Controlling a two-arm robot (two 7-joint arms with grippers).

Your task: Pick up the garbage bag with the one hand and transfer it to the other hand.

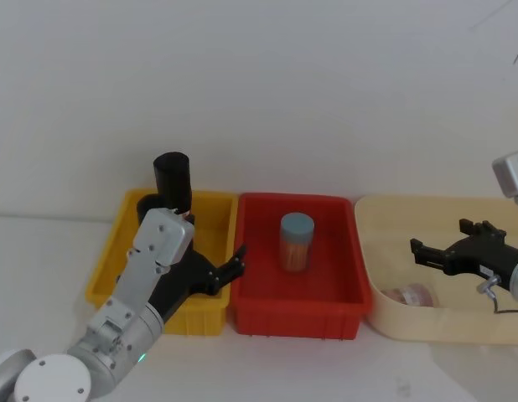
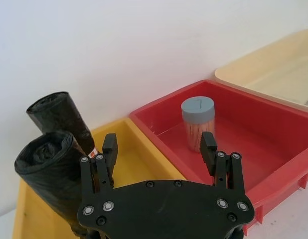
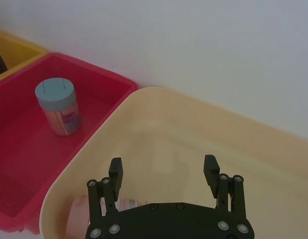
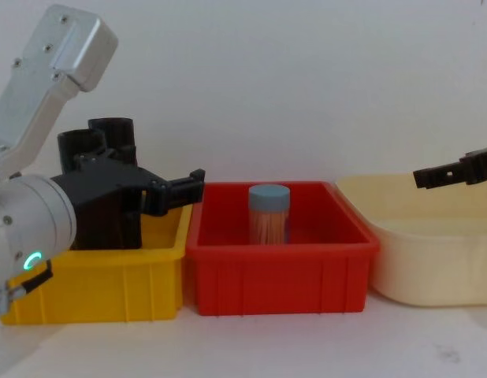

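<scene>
While gripper (image 2: 159,144) gapes, bag (image 2: 44,172) perhaps touching

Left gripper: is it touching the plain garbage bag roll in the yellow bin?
Cannot tell. In the left wrist view the open left gripper sits beside the garbage bag, and their outlines overlap.

Hidden ends and an unclear object
The left gripper (image 2: 159,145) covers the lower end of the garbage bag (image 2: 47,172). From the chest, the yellow bin (image 4: 94,276) hides its base. The pinkish object (image 1: 410,295) in the cream tub (image 1: 385,322) is too blurred to identify.
</scene>
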